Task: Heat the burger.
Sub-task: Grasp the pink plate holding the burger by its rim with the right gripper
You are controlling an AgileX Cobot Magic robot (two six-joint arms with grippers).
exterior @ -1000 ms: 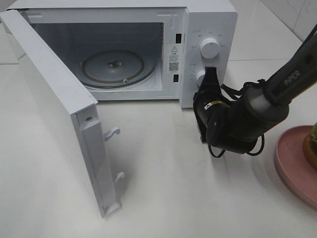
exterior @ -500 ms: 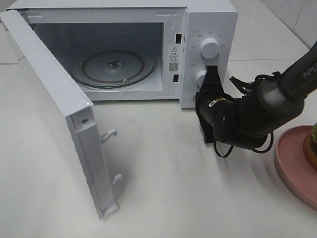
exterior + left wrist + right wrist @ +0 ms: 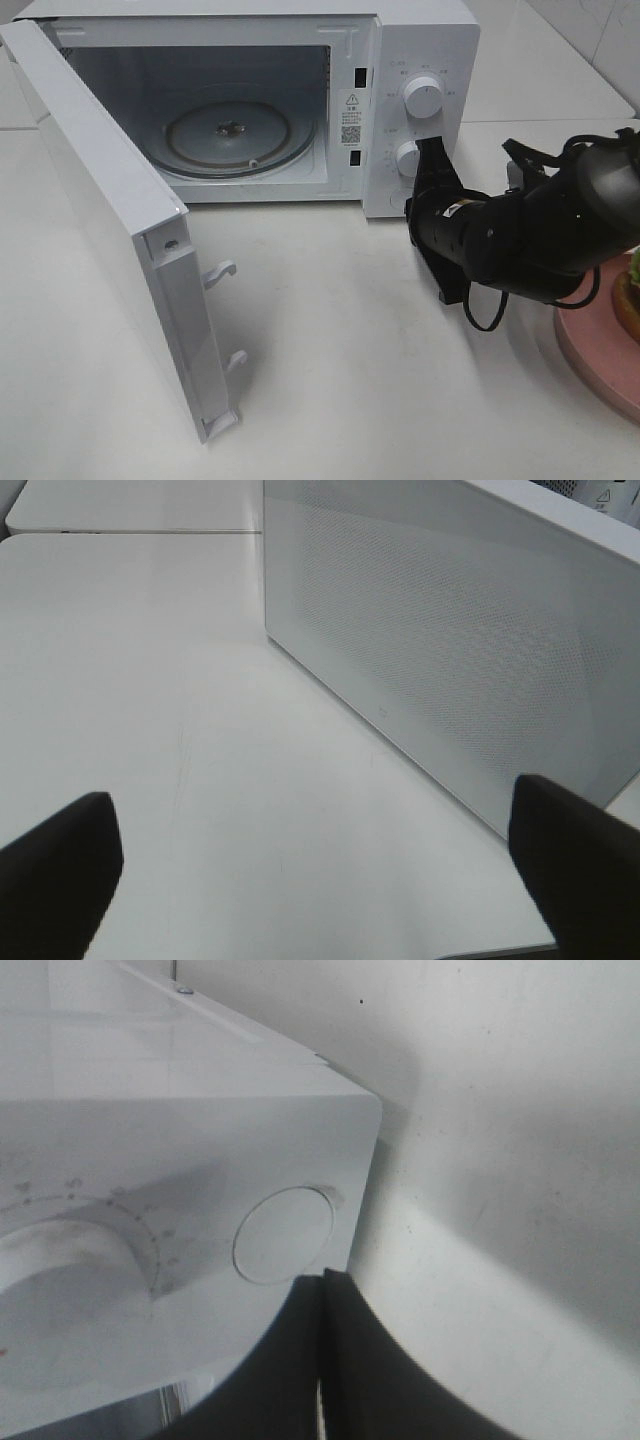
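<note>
A white surface (image 3: pixel 330 350), glossy and crossed by a seam, carries everything. Straight ahead of the right pincer (image 3: pixel 430 150) stands a white microwave (image 3: pixel 420 40). The pincer's fingers are pressed together with only a thin line between them and nothing pinched. The right wrist view shows the right pincer (image 3: pixel 322 1275) with its tips just beside the round button (image 3: pixel 283 1235) at the control panel's lower corner; whether they touch it cannot be told. The lower knob (image 3: pixel 407 157) sits right by the tips and the upper knob (image 3: pixel 423 97) beyond it. To this pincer's left the oven cavity stands open, holding only a glass turntable (image 3: pixel 230 135). The door (image 3: pixel 100 200) is swung far out, its latch hooks facing the bare stretch of surface that runs from the door edge across to the pincer. Behind the pincer, past the bulk of its arm, a pink plate (image 3: pixel 590 330) lies at the picture's edge. On it rests the burger (image 3: pixel 630 295), well apart from the fingers and only partly in view. The left pincer (image 3: pixel 310 800) is spread wide over bare surface with nothing between its fingers (image 3: pixel 60 860). The perforated outer face of the door (image 3: pixel 450 660) stands ahead of it, nearer its right finger, with open surface off to its left.
</note>
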